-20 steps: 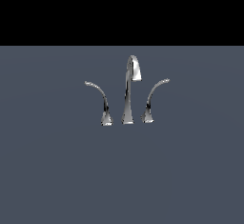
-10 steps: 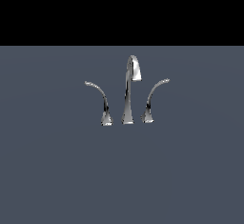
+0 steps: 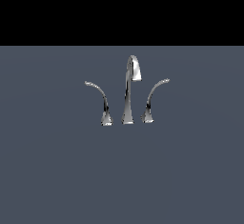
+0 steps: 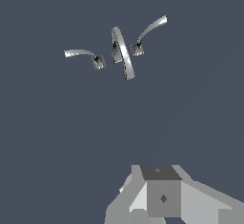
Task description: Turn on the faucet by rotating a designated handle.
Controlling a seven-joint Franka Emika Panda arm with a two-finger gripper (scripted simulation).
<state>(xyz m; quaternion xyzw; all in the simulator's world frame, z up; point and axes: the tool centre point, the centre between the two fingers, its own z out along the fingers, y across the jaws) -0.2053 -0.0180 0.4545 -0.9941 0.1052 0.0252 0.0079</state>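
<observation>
The chrome faucet [image 3: 129,94] stands on the grey floor in the middle of the exterior view, its tall spout hooked toward the camera. The handle [image 3: 155,96] rises from a flared base beside the spout and arcs out to the exterior view's right. A mirror-image lever [image 3: 99,99] arcs to the left. The wrist view shows the faucet [image 4: 122,54] from above, with the handle [image 4: 151,30] well away from my gripper [image 4: 162,197]. Only grey blocks of the gripper show at that picture's edge, and its fingertips are not distinct. No part of the arm appears in the exterior view.
A flat dark grey surface [image 3: 122,180] spreads around the faucet on all sides, ending at a black background behind it.
</observation>
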